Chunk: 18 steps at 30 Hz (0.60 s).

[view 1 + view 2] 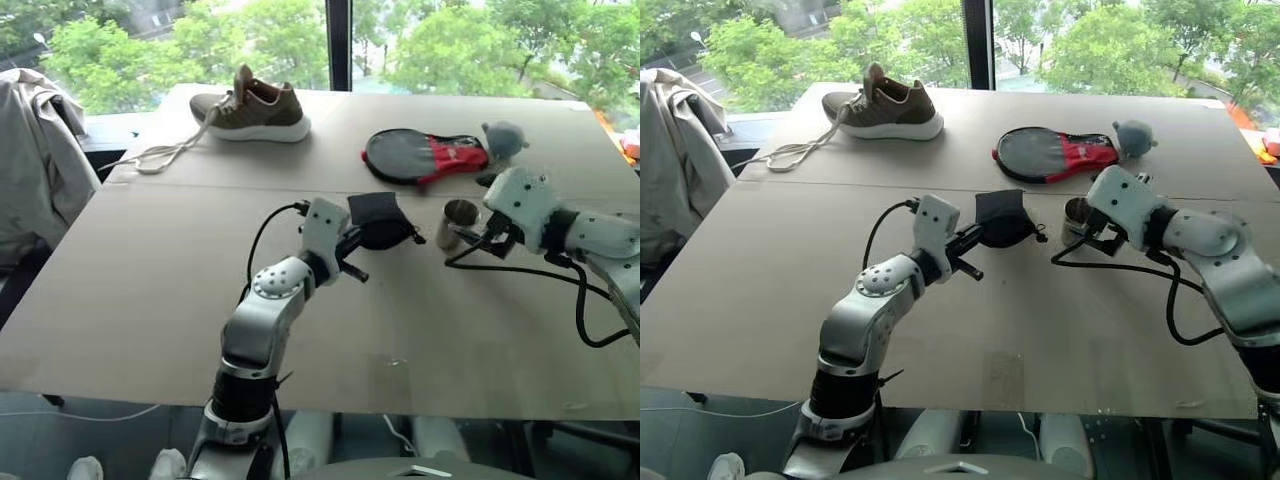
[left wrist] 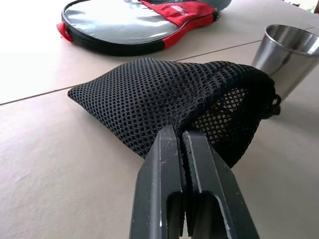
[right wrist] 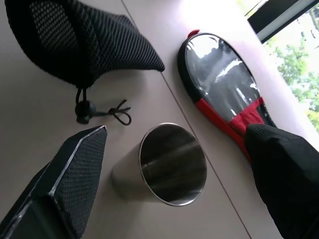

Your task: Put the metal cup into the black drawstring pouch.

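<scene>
The black drawstring pouch (image 1: 378, 222) is a mesh bag lying mid-table, its cord and toggle (image 3: 85, 109) trailing toward the cup. My left gripper (image 2: 179, 135) is shut, pinching the pouch's near edge by its mouth, which gapes toward the cup. The metal cup (image 3: 167, 167), a shiny steel tumbler, stands upright just right of the pouch (image 2: 164, 94). My right gripper (image 1: 470, 238) is open right beside the cup (image 1: 458, 220). In the right wrist view its fingers (image 3: 75, 174) stand wide on either side of the cup without touching it.
A black-and-red paddle case (image 1: 420, 155) lies behind the cup, with a grey plush toy (image 1: 503, 140) at its right end. A brown shoe (image 1: 255, 110) with a loose white lace (image 1: 165, 152) sits at the far left. A jacket (image 1: 35, 160) hangs left of the table.
</scene>
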{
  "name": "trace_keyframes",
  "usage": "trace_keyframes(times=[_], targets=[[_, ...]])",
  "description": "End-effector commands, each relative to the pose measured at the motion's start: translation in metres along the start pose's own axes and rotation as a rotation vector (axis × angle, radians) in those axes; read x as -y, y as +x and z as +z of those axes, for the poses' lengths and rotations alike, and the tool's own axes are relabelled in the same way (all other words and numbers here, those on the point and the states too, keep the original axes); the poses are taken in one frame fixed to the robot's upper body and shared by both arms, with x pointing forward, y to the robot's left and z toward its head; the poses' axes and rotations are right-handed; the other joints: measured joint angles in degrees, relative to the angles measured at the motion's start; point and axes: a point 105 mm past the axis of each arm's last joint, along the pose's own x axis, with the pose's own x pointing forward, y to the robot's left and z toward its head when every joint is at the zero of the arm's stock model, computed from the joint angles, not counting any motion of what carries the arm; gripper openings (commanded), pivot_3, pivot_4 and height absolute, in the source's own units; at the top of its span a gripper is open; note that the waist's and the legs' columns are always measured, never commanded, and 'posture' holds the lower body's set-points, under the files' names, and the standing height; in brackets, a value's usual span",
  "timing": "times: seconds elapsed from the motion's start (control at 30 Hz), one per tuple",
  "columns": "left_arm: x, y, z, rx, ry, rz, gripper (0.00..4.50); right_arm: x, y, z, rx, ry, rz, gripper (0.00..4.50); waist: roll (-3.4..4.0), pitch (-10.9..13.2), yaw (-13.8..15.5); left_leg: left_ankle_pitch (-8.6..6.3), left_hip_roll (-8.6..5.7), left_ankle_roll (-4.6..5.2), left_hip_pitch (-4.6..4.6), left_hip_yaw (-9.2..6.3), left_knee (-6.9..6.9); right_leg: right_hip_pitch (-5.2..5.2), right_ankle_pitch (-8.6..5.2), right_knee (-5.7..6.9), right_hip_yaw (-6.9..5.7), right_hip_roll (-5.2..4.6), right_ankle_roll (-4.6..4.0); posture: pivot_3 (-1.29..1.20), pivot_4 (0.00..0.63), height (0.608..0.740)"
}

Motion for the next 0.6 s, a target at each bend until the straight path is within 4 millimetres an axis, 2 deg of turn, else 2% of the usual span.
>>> trace_keyframes(times=[0.03,0.13,0.17,0.2,0.23,0.27,0.3,0.43,0.47,0.6], targets=[[0.001,-0.002,0.02,0.053,-0.026,0.007,0.03,-0.007,0.012,-0.014,-0.065,-0.063,0.068,4.5,-0.01,0.01,-0.02,0.0,-0.03,0.0,-0.01,0.0,0.0,0.0,0.0,0.0,0.01,-0.03,0.0,0.0,0.15,0.74],[-0.001,-0.005,0.024,0.053,-0.069,0.019,0.03,-0.014,0.015,-0.028,-0.125,-0.094,0.127,4.5,-0.02,0.02,-0.09,0.0,-0.06,-0.01,-0.02,-0.05,0.01,-0.03,0.01,-0.01,0.12,-0.09,0.01,0.0,0.15,0.74],[-0.001,-0.006,0.025,0.052,-0.08,0.022,0.0,-0.015,0.015,-0.03,-0.136,-0.098,0.134,3.96,-0.02,0.02,-0.1,0.0,-0.06,-0.01,-0.02,-0.09,0.01,-0.03,0.01,-0.02,0.12,-0.09,0.01,0.0,0.15,0.74],[-0.003,-0.006,0.026,0.05,-0.093,0.028,0.0,-0.014,0.014,-0.031,-0.136,-0.101,0.132,3.71,-0.01,0.03,-0.11,0.0,-0.06,-0.01,-0.02,-0.1,0.01,-0.04,0.01,-0.02,0.13,-0.09,0.01,0.0,0.15,0.74],[-0.004,-0.006,0.026,0.048,-0.105,0.033,0.0,-0.012,0.014,-0.03,-0.13,-0.101,0.13,3.16,-0.01,0.03,-0.11,0.0,-0.06,-0.01,-0.02,-0.12,0.01,-0.05,0.01,-0.02,0.13,-0.09,0.01,0.0,0.15,0.74],[-0.004,-0.006,0.026,0.046,-0.121,0.037,0.0,-0.012,0.013,-0.028,-0.12,-0.094,0.127,2.82,-0.02,0.04,-0.11,0.0,-0.05,-0.01,-0.02,-0.12,0.0,-0.06,0.01,-0.01,0.13,-0.08,0.01,0.0,0.15,0.74],[-0.004,-0.006,0.027,0.044,-0.131,0.035,0.0,-0.01,0.012,-0.026,-0.11,-0.087,0.118,2.2,-0.02,0.04,-0.11,0.0,-0.05,-0.02,-0.01,-0.13,0.0,-0.06,0.01,0.0,0.12,-0.07,0.01,0.0,0.15,0.74],[-0.002,-0.003,0.026,0.029,-0.154,0.017,0.0,-0.008,0.007,-0.023,-0.1,-0.087,0.093,0.26,-0.03,0.04,-0.11,0.0,-0.05,-0.01,0.0,-0.13,0.01,-0.05,0.02,0.0,0.11,-0.07,0.02,0.0,0.15,0.74],[-0.001,-0.002,0.026,0.024,-0.173,0.011,0.0,-0.007,0.006,-0.022,-0.096,-0.083,0.083,0.07,-0.03,0.04,-0.09,0.0,-0.05,-0.01,0.0,-0.13,0.01,-0.05,0.02,0.0,0.11,-0.07,0.02,0.0,0.15,0.74],[0.005,0.006,0.028,0.004,-0.269,-0.028,0.0,-0.001,-0.001,-0.008,-0.043,-0.042,0.025,0.07,-0.06,0.06,-0.02,0.0,-0.06,-0.02,-0.02,-0.13,0.01,-0.05,0.02,0.01,0.1,-0.07,0.02,0.0,0.15,0.74]])
